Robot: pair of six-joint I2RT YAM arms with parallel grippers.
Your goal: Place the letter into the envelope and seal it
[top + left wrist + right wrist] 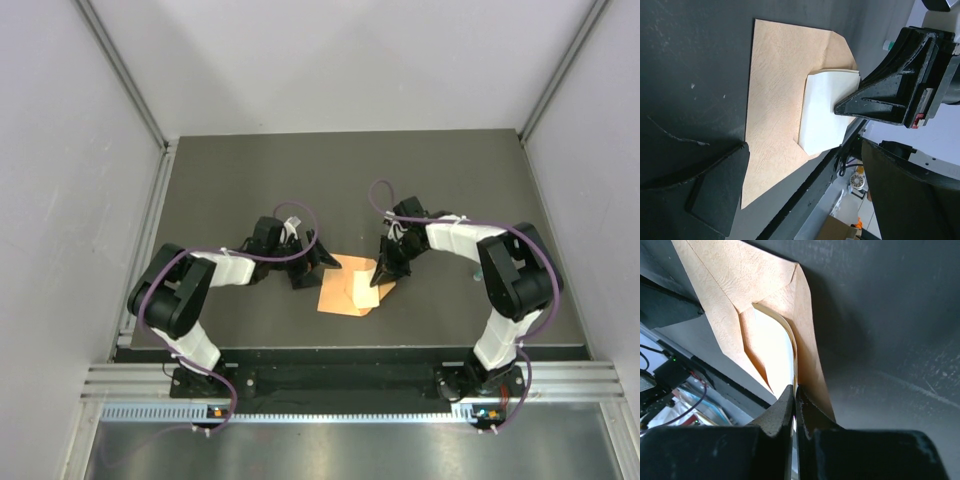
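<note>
The orange envelope (pixel 338 292) lies flat near the table's front, its flap open toward the right. The pale letter (pixel 362 290) lies partly in the envelope's mouth. My right gripper (pixel 384 277) is shut on the letter's right edge; in the right wrist view the fingertips (pixel 788 399) pinch the thin sheet (pixel 772 347) while the envelope's flap (pixel 807 347) rises beside them. My left gripper (pixel 312 268) is open at the envelope's left edge. In the left wrist view the envelope (pixel 775 95), the letter (pixel 822 115) and the right gripper's fingers (pixel 890 95) show.
The dark table mat (pixel 250 190) ends at a front edge (pixel 350 350) just below the envelope. Grey walls and aluminium rails stand on the left, right and back sides.
</note>
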